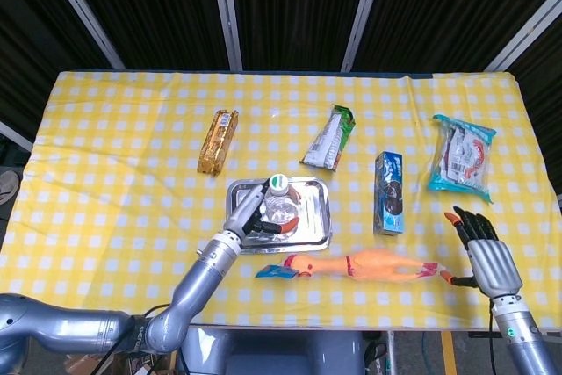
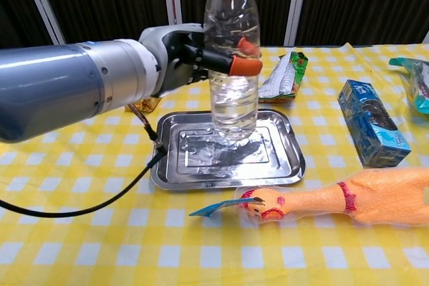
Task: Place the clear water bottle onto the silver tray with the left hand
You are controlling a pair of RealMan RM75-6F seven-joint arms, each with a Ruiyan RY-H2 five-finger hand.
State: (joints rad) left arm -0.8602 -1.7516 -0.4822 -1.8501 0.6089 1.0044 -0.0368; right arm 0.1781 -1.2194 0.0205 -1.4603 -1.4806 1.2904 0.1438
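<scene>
My left hand [image 2: 184, 55] grips the clear water bottle [image 2: 232, 65] upright around its middle, with orange fingertips [image 2: 244, 66] wrapped across its front. The bottle's base is over the middle of the silver tray [image 2: 281, 165]; its height and any contact are hard to tell. From the head view the bottle's green cap [image 1: 278, 183] shows over the tray [image 1: 318, 236], with the left hand [image 1: 254, 217] at its left side. My right hand [image 1: 486, 252] hovers at the table's near right edge, fingers spread, holding nothing.
A rubber chicken [image 2: 342, 199] lies just in front of the tray. A blue box [image 2: 372, 130] stands to its right, a green snack pack [image 2: 281, 77] behind, a gold bar [image 1: 218, 140] back left, and a teal bag [image 1: 462, 155] far right.
</scene>
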